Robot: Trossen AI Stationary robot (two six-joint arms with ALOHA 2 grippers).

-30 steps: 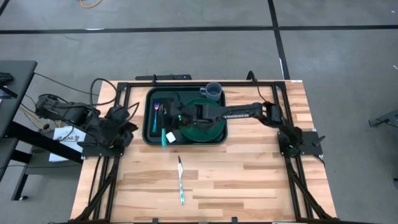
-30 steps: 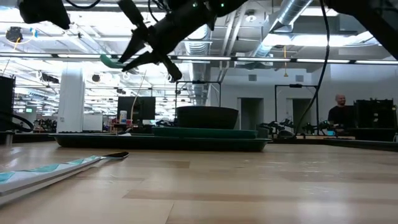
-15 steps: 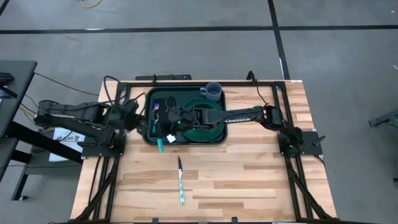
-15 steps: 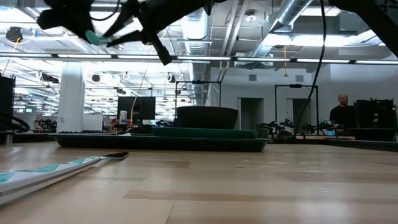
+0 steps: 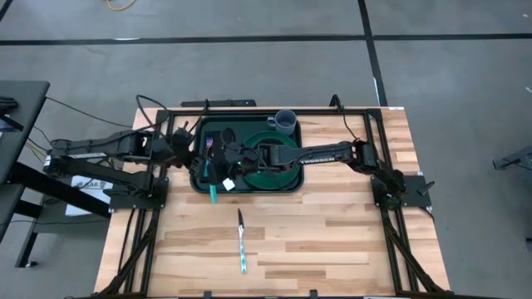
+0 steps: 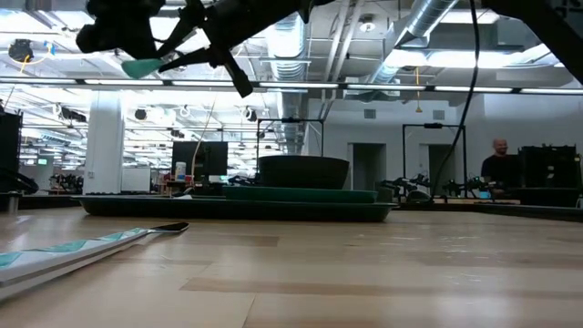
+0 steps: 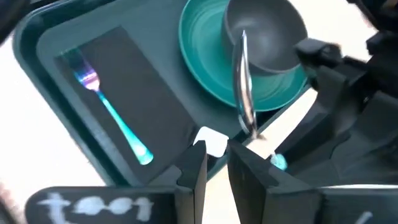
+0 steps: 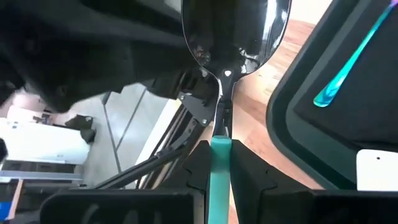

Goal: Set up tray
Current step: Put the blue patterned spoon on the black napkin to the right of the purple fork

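the tray (image 5: 199, 178) sits at the surface's far edge, its long axis running left to right. the right gripper (image 5: 223, 170), fingers clamped on a spoon (image 8: 231, 37), hovers over its left end; the left gripper (image 5: 187, 152), fingers nearly together and empty, waits just beside.

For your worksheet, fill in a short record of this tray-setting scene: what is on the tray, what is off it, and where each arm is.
On the tray: black napkin with the fork on it; green plate with the grey bowl on it; grey cup in the far right corner
Off the tray: knife on the table nearer the front
Right gripper: above the tray's left part, fingers shut on the spoon
Left gripper: at the tray's left edge, close to the spoon
Not yet placed: spoon, knife
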